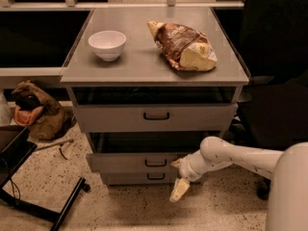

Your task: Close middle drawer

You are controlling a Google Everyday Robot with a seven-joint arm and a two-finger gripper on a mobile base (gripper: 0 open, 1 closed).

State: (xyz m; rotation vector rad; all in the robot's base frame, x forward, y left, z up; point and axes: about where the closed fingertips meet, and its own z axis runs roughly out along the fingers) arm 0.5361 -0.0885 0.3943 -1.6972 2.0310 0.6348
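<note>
The middle drawer (130, 161) is a low grey front with a small dark centre handle (155, 162). It stands pulled out a little, with a dark gap above it, under the taller top drawer (154, 117) with its black handle. My gripper (179, 181) hangs at the end of the white arm (231, 157), just in front of the right part of the middle drawer's front, to the right of its handle. Its cream tip points down toward the floor. I cannot tell whether it touches the front.
A narrow bottom drawer (144, 178) sits below. On the cabinet top (144, 66) are a white bowl (107, 44) and a brown snack bag (184, 46). A brown bag (36, 110) lies on the floor to the left, and a black stand leg (67, 203) at the front left.
</note>
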